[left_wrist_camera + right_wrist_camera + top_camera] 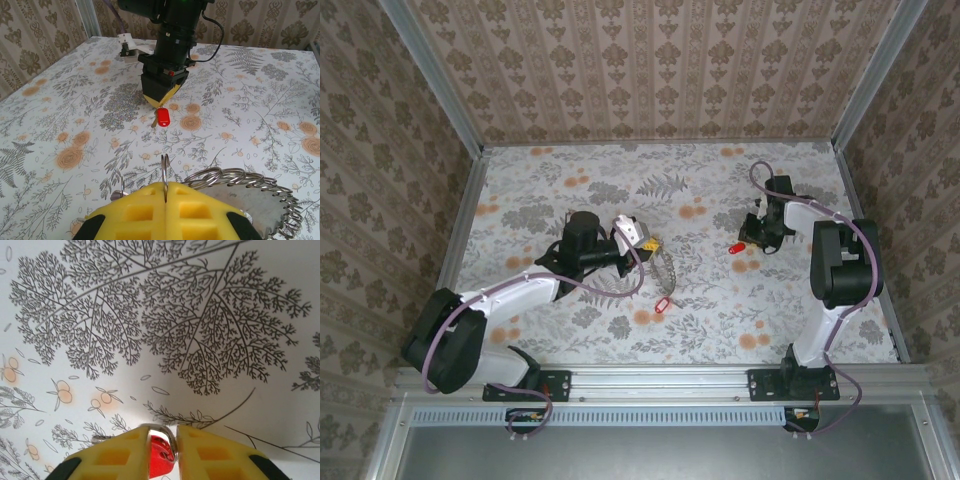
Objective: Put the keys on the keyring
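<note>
The keyring (666,268) sits near the middle of the table (570,330), held at the tip of the left gripper (648,241). From there its fringe of small metal rings curves toward the near edge. In the left wrist view the keyring (250,187) spreads just right of the yellow fingers (135,212), its metal rings coiled around its edge over the flowered table (60,100). The left gripper (165,186) has its fingers pressed together. A thin loop of the ring's wire stands upright out of the seam between them.

The right gripper (747,244) is well to the right of the keyring, low over the table, with a red-headed key (737,248) at its tip. Seen from the left wrist, the right gripper (160,100) points down with the red-headed key (162,117) lying on the table at its fingertips. In the right wrist view the right gripper (162,432) is closed to a narrow gap. The key's red head (159,452) and its small metal loop show in that gap.

A small red tag (662,303) lies loose on the table, near the keyring's near end.
</note>
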